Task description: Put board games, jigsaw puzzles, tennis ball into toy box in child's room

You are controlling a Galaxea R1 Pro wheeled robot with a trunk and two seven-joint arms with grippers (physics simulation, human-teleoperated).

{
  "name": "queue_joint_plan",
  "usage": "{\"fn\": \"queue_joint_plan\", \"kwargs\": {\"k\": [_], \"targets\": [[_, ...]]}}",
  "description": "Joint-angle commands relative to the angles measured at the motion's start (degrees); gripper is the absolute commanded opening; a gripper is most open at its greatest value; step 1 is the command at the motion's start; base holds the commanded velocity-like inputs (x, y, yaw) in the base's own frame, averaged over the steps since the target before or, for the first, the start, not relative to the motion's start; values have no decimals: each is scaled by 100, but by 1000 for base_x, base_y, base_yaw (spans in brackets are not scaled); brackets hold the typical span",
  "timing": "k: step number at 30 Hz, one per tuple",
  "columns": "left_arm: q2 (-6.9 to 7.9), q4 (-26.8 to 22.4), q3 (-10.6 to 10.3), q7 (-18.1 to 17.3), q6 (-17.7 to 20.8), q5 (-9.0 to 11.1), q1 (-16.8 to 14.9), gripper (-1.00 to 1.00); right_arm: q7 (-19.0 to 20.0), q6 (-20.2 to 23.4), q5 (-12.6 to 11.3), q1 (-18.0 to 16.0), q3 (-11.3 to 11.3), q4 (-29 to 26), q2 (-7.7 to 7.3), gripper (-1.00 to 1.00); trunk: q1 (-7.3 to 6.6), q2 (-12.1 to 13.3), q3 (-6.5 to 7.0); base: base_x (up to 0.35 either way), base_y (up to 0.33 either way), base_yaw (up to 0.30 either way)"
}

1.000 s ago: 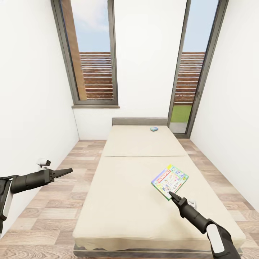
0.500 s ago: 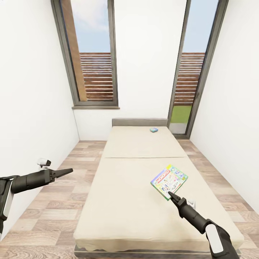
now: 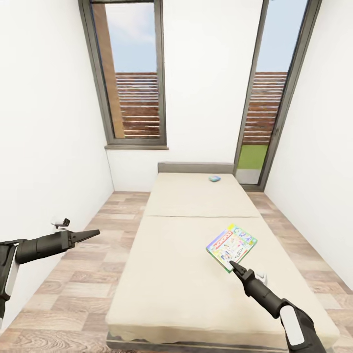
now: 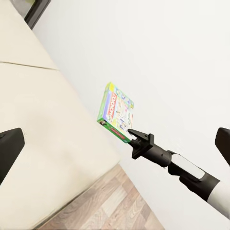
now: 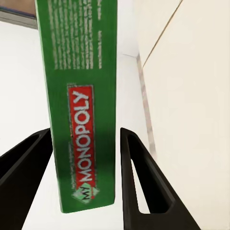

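Observation:
A green-edged board game [image 3: 231, 247] with a white colourful cover hangs tilted just above the beige bed [image 3: 181, 245], with my right gripper [image 3: 233, 265] shut on its near corner. In the right wrist view its green edge [image 5: 81, 110] stands between the two black fingers [image 5: 139, 182]. The left wrist view shows the same game [image 4: 116, 111] upright at the tip of the right arm. A small blue board game [image 3: 214, 178] lies flat near the grey headboard [image 3: 195, 167]. My left gripper [image 3: 94, 232] hovers over the floor left of the bed, open and empty.
White walls close in on both sides of the bed. Strips of wood plank floor [image 3: 88, 264] run along its left and right. Two tall dark-framed windows [image 3: 135, 78] stand behind the headboard. A small white part of my left arm sits by its wrist.
The whole picture has shifted and the bed looks slightly farther, so the camera has moved. Both arms keep their poses and the game stays in my right gripper.

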Motion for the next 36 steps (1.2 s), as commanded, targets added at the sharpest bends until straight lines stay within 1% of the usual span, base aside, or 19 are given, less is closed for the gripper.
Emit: {"fn": "queue_joint_plan", "kwargs": {"k": [1,3,11,23,27,36], "targets": [[1,0,-1,-20,59,-1,-4,100,13,33,-6,-7,-21,-3,6,-100,0,-5,-4,0,0,240],[-4,0,-4,-20,57,2,-4,100,12,32,-6,-7,-20,-3,6,-100,0,-5,3,0,0,251],[-39,0,-9,-20,81,0,-4,100,8,30,-6,-8,-20,-2,6,-100,-175,316,176,0,0,262],[-43,-1,-21,-20,95,-3,-4,100,1,22,-6,-8,-25,6,6,-100,-439,798,437,0,0,266],[-85,0,-56,-20,96,-7,-4,100,-1,21,-6,-8,-24,6,6,-100,-527,958,524,0,0,266],[-137,0,-55,-20,39,-7,38,100,-1,21,-5,-9,-29,6,6,-100,-527,958,559,0,-1,266]]}}
